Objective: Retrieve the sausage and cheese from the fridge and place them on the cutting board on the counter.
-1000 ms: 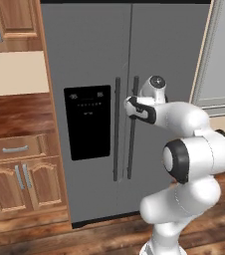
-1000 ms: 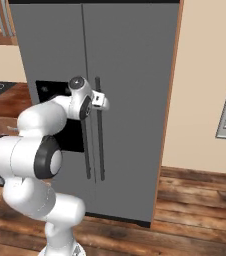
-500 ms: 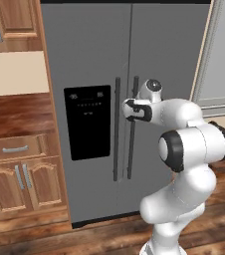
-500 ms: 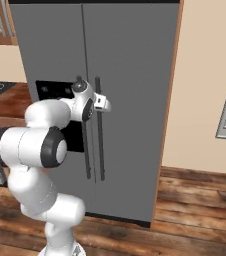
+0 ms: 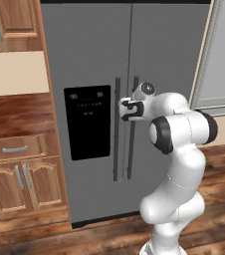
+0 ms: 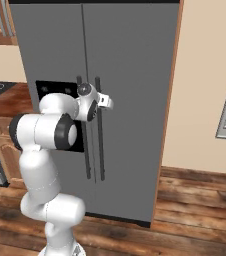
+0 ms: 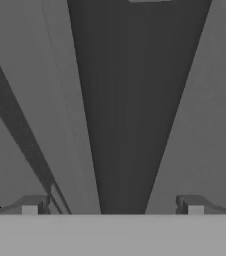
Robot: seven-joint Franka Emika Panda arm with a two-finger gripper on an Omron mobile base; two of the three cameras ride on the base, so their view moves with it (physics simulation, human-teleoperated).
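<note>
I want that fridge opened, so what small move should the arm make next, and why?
Probably ease forward, then close on the handle. The claw is open, and the dark bar runs up between its fingertips. Both fridge doors are shut.

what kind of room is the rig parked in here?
Looks like a home kitchen, rendered. A tall grey side-by-side fridge with a black dispenser panel stands ahead, with wood cabinets under a reddish-brown counter beside it and a plank floor.
</note>
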